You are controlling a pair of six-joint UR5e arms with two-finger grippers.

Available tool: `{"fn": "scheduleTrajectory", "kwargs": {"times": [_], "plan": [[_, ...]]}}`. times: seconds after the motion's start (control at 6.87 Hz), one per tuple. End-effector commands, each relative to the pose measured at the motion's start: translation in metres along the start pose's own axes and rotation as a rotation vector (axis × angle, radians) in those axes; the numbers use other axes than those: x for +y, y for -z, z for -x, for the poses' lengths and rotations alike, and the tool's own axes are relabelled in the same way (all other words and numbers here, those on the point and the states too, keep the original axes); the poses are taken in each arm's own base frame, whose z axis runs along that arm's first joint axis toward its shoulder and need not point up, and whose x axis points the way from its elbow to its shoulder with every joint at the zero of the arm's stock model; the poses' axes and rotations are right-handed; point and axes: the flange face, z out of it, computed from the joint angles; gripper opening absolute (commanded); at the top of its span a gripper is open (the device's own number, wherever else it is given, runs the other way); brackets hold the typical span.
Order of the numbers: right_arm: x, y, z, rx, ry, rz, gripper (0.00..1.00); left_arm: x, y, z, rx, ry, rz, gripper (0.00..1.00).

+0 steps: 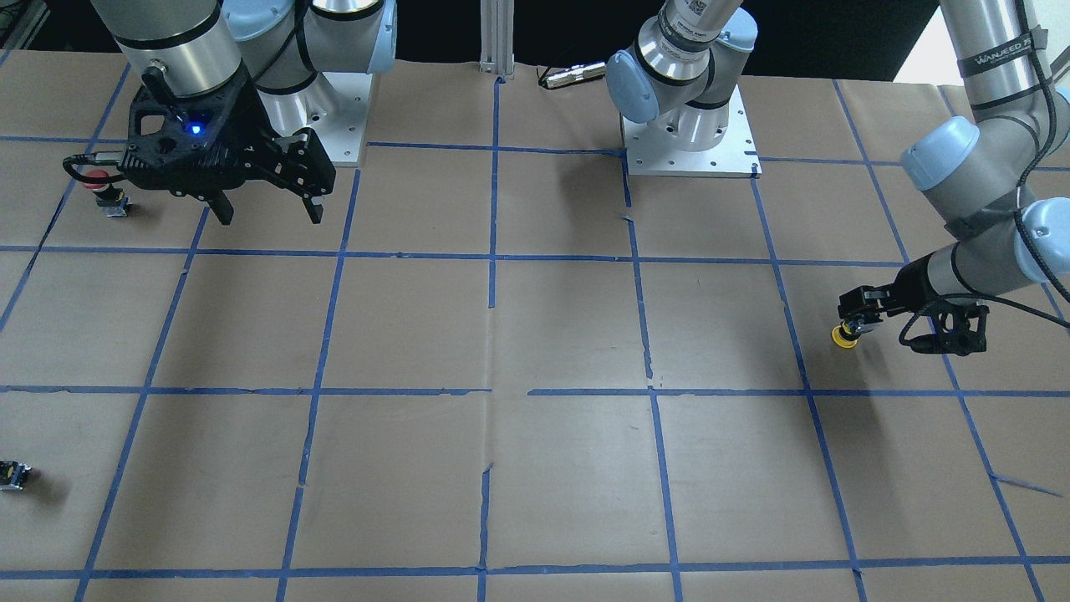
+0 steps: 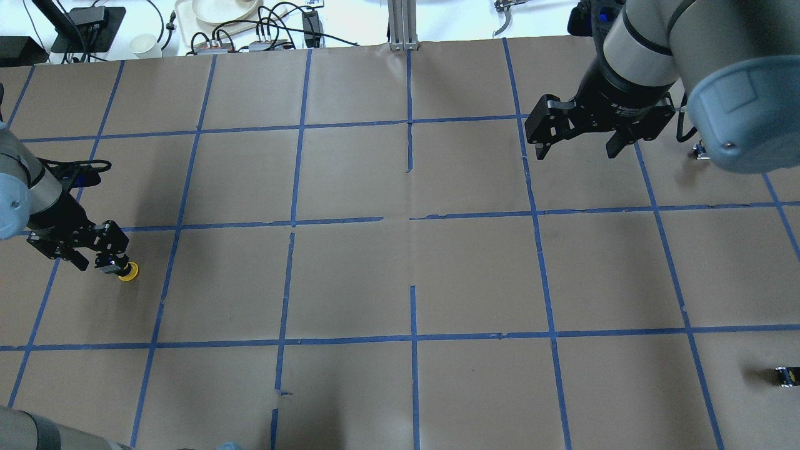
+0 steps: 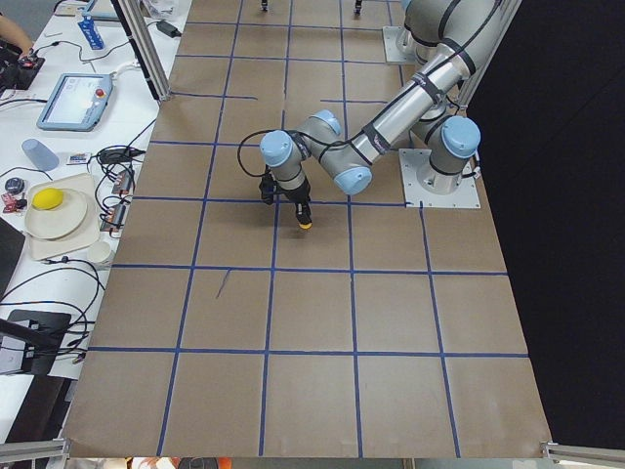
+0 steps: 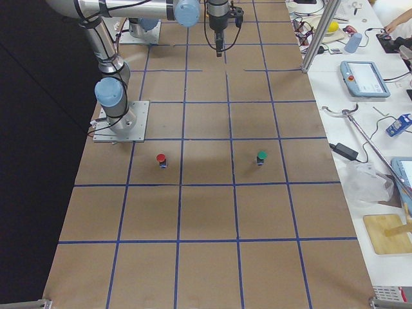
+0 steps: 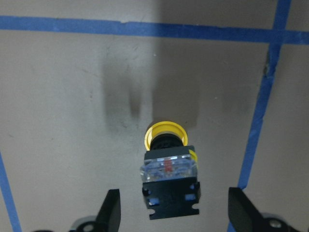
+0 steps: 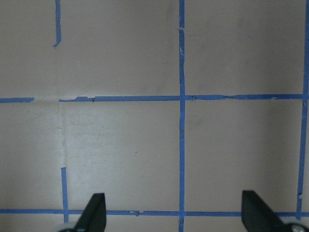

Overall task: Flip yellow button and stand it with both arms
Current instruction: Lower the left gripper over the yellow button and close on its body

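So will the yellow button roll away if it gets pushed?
Probably not far. The yellow button has a round cap that could roll, but its boxy body should stop it. It looks like hard plastic, so likely stiff.

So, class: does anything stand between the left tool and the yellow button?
Nothing visible does. The button lies on the paper right between the left tool's open fingers, with a gap on each side.
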Motion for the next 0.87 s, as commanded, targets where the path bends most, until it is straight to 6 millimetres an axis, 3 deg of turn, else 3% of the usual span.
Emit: {"fn": "scheduleTrajectory", "kwargs": {"times": [0.0, 0.15, 0.73], "plan": [[0.000, 0.001, -0.001, 0.010, 0.003, 0.000, 1.00, -0.002, -0.003, 0.002, -0.008, 0.000, 0.011, 0.81], [0.001, 0.001, -0.001, 0.010, 0.003, 0.000, 1.00, -0.003, -0.003, 0.002, -0.008, 0.000, 0.011, 0.80], [0.000, -0.001, 0.000, 0.004, 0.003, 0.001, 1.00, -0.004, -0.014, 0.005, -0.019, 0.000, 0.048, 0.05]]}}
